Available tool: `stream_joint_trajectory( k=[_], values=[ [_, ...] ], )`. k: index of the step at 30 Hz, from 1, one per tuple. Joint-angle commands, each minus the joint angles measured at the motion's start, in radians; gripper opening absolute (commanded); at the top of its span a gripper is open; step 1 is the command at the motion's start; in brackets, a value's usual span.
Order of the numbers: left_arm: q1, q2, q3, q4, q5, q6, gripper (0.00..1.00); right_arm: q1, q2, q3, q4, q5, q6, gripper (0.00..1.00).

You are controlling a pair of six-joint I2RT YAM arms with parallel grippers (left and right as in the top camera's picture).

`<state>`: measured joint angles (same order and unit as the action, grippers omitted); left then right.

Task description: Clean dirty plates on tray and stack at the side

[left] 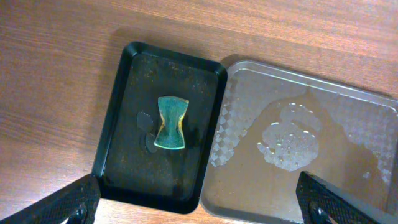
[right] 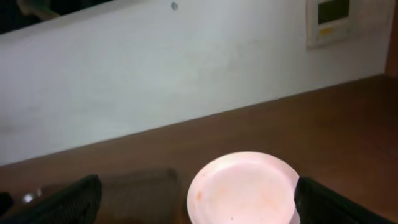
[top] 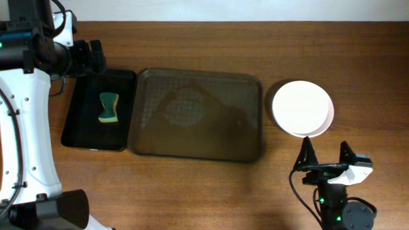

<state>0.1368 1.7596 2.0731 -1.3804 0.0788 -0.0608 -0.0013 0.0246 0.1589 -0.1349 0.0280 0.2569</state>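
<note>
Apparently finishing: the plates [top: 301,108] sit stacked just ahead of the wide-open right claw [top: 324,157], the tray [top: 199,115] beside the wide-open left claw [top: 94,56] holds none, so both need only retreat.

Plates [top: 302,108] right of tray [top: 198,132], smaller tray [top: 81,124] left

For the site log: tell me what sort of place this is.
Probably a robot test bench staged for dishwashing, not a real kitchen: a wooden table against a white wall, a sponge in a small black tray, and stacked plates beside a wet brown tray.
</note>
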Motion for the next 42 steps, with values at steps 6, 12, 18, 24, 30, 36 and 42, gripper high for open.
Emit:
stream_joint_trajectory(
  k=[6, 12, 18, 24, 30, 36, 42],
  values=[
    [-0.003, 0.003, 0.006, 0.002, 0.011, -0.002, 0.99, 0.009, -0.021, -0.153, 0.163, 0.009, -0.01, 0.98],
    [-0.003, 0.004, 0.006, 0.002, 0.011, -0.002, 0.99, 0.009, -0.016, -0.153, 0.055, -0.01, -0.014, 0.98],
    [-0.003, 0.004, 0.006, 0.002, 0.011, -0.002, 0.99, 0.009, -0.016, -0.153, 0.055, -0.01, -0.014, 0.98],
    [-0.003, 0.004, 0.006, 0.002, 0.011, -0.002, 0.99, 0.009, -0.016, -0.153, 0.055, -0.01, -0.014, 0.98],
    [-0.003, -0.065, 0.006, 0.011, -0.059, 0.039, 0.99, 0.009, -0.016, -0.153, 0.055, -0.01, -0.014, 0.98],
    [-0.006, -0.43, -0.303, 0.218, -0.124, 0.039, 0.99, 0.009, -0.016, -0.153, 0.055, -0.01, -0.014, 0.98],
    [-0.032, -0.964, -1.068, 0.726, -0.125, 0.039, 0.99, 0.009, -0.016, -0.153, 0.055, -0.01, -0.014, 0.98]
  ],
)
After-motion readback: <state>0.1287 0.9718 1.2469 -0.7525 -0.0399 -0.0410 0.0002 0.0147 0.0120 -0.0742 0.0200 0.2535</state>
